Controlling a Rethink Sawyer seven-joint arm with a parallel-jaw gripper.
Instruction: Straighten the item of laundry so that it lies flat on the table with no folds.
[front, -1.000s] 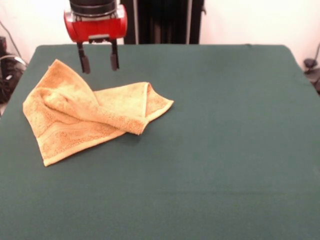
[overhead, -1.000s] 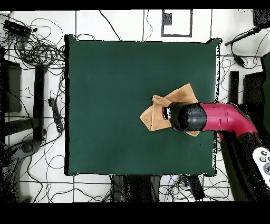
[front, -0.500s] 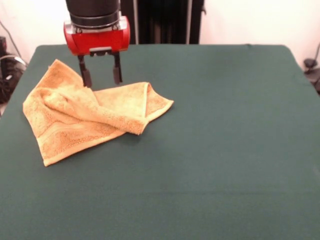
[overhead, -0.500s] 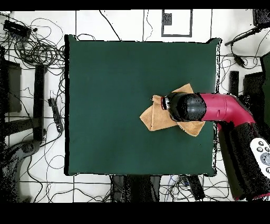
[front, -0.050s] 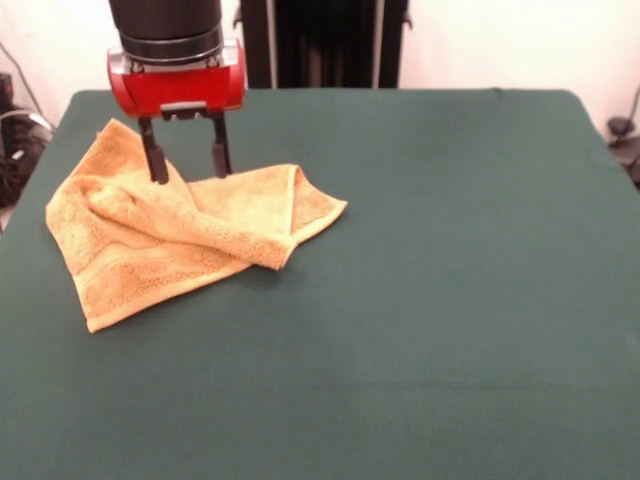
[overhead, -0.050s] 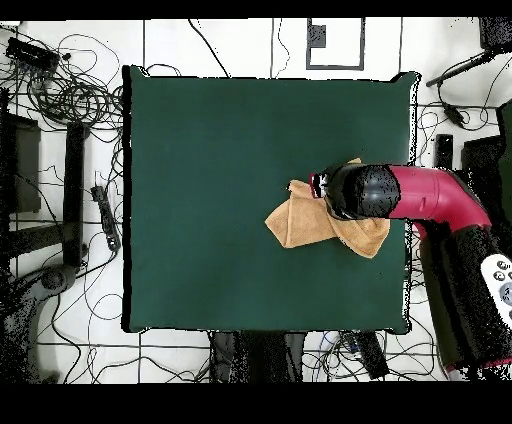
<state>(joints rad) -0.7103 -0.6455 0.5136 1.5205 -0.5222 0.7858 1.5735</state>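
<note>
**A:** Towel (front, -0.050s: 170, 240) first: where is it, and what shape is it in?

**B:** It sits on the table (front, -0.050s: 450, 300), well off toward one side and clear of the edges, with a wide spread of green cloth beyond it. It is far from flat. One part is doubled over the rest and forms a thick diagonal ridge across the middle, and the corner that points toward the table's centre is folded back on itself. A woven band shows along the edge nearest the camera in the front view, and that stretch seems to lie down properly.

**A:** So how much of the job would you call done?

**B:** Very little, as I judge it. No fold has been opened, so the whole spreading-out is ahead of me: the ridge has to be pulled apart, the turned corner laid out, and then any wrinkles drawn off.

**A:** And your gripper?

**B:** My gripper (front, -0.050s: 186, 163) hangs high over the towel's middle to near part, not above the peak of cloth that points away from the camera. The two fingers point straight down with a clear gap between them and nothing held. Both fingertips are well above the cloth, touching nothing. From overhead my arm (overhead, -0.050s: 420, 195) covers that part of the towel, but the far peak shows clear of it.

**A:** Your next need?

**B:** Probably a pinch on a single layer, not the bunched pile.
</note>
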